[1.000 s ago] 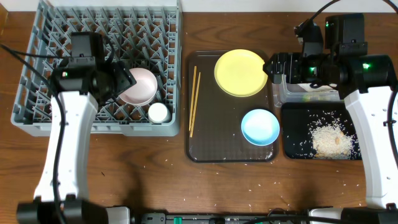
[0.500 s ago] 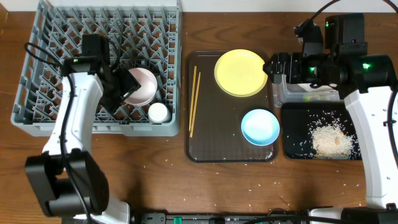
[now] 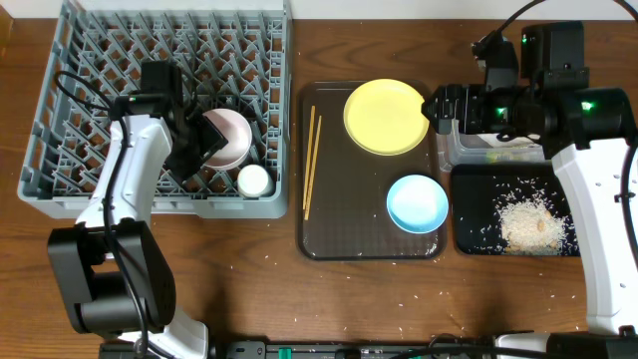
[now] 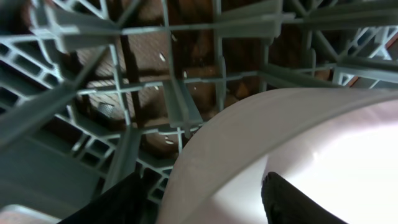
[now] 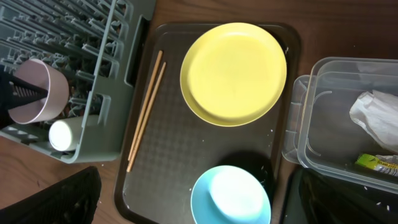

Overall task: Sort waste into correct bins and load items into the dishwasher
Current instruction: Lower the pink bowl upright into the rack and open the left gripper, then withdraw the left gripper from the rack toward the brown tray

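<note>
The white bowl (image 3: pixel 227 138) lies tilted among the pegs of the grey dishwasher rack (image 3: pixel 60 150), beside the small white cup (image 3: pixel 253 180). My left gripper (image 3: pixel 199 145) straddles the bowl's rim. In the left wrist view one finger is inside the bowl (image 4: pixel 298 155) and the other outside, with a gap showing, so the gripper (image 4: pixel 202 186) is open. My right gripper (image 3: pixel 436 105) hangs open and empty near the yellow plate (image 5: pixel 233 73) and the clear tub. The napkin (image 5: pixel 373 112) and wrapper (image 5: pixel 378 163) lie in the clear tub (image 5: pixel 336 118).
Plate, blue bowl and chopsticks rest on a dark brown serving tray (image 3: pixel 349 229). To its right the black tray (image 3: pixel 469 214) holds a heap of rice scraps (image 3: pixel 528 221). Stray grains dot the wooden table near the front edge.
My left gripper has swung in onto the white bowl's rim and its jaws have narrowed. The right arm has not moved.
</note>
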Available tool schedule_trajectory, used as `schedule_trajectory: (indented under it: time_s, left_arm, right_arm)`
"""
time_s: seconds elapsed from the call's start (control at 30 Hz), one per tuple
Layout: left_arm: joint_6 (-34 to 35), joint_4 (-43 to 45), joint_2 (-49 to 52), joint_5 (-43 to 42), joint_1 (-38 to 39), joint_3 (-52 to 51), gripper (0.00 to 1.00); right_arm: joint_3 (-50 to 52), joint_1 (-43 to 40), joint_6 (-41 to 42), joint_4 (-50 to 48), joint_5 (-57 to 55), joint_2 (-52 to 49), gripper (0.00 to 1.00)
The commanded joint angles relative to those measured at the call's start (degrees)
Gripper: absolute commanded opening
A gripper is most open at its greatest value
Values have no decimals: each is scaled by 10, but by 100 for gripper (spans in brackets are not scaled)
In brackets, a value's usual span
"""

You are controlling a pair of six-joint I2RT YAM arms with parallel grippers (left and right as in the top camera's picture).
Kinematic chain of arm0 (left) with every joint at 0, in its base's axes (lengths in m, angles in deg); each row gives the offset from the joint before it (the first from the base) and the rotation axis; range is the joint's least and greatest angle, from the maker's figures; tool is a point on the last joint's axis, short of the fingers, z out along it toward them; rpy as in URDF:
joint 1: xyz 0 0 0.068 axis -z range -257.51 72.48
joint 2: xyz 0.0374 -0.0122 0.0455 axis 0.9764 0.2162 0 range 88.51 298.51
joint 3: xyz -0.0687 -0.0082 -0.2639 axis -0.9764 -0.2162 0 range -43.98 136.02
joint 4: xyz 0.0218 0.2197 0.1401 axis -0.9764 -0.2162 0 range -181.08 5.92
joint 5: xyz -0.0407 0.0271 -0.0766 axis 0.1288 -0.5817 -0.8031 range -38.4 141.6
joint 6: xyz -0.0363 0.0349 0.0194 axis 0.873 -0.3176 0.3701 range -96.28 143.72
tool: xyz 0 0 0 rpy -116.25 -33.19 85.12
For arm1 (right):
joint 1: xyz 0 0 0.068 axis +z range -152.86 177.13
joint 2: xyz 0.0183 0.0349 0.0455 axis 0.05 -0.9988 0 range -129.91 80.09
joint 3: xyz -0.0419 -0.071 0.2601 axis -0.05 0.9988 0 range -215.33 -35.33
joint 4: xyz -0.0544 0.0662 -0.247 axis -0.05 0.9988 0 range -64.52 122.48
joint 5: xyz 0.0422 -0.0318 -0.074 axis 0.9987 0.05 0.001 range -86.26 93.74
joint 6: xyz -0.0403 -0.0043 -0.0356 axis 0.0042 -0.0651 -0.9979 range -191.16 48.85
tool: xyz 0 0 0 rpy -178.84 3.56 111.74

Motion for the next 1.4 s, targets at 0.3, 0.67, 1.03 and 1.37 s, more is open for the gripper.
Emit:
schedule_trajectory:
  time_s: [0.3, 0.67, 1.03, 1.37]
  left_arm:
    - [3, 34, 8, 0, -1, -36, 8]
    - [-5, 38, -100, 88, 12, -36, 7]
    - [-7, 39, -170, 525, 198, -36, 7]
    - [1, 65, -60, 890, 314, -36, 7]
  right_arm:
    - [-3, 1, 0, 1, -2, 0, 99]
    - [-3, 1, 0, 1, -2, 0, 99]
    - [-3, 1, 0, 1, -2, 0, 99]
    - [-3, 1, 0, 1, -2, 0, 99]
